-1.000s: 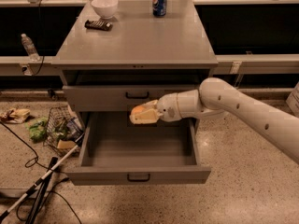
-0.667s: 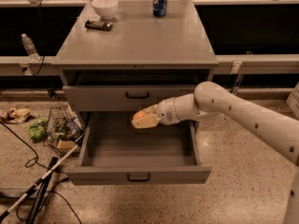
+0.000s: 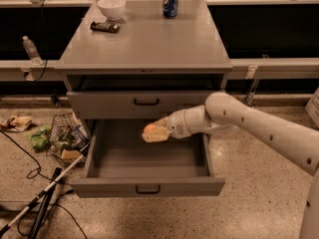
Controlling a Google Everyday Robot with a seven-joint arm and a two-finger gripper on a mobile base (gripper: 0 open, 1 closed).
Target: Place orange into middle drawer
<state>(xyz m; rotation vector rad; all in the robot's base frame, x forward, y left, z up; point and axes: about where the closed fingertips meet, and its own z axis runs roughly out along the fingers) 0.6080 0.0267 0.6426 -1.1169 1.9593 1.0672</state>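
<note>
Floor, front left: a white stick (image 3: 46,189) and dark cables (image 3: 22,158) lie on the speckled floor.
Middle drawer (image 3: 148,186): pulled wide out of the grey cabinet (image 3: 149,66), with its black handle centred on the front panel facing the camera. The grey inner floor is bare at the front.
Arm (image 3: 271,133): white and thick, it reaches in from the right edge and crosses above the drawer's right wall.
Gripper (image 3: 152,134): over the back half of the open drawer, about mid-width, pointing left.
Fingers: closed around the fruit, with pale pads pressed on it from either side.
Orange (image 3: 149,129): held in the gripper above the drawer's inner floor, just below the front of the drawer one tier up. I cannot tell whether it touches the floor of the drawer.
Upper drawer (image 3: 146,103): only slightly out, with a dark gap above its front.
Left of cabinet: a wire basket (image 3: 64,139) of scraps stands on the floor beside the open drawer.
Cabinet top, far end: a black flat object (image 3: 104,27), a white bowl (image 3: 111,7) behind it, and a blue soda can (image 3: 170,1) to the right.
Far left ledge: a clear bottle (image 3: 30,49).
</note>
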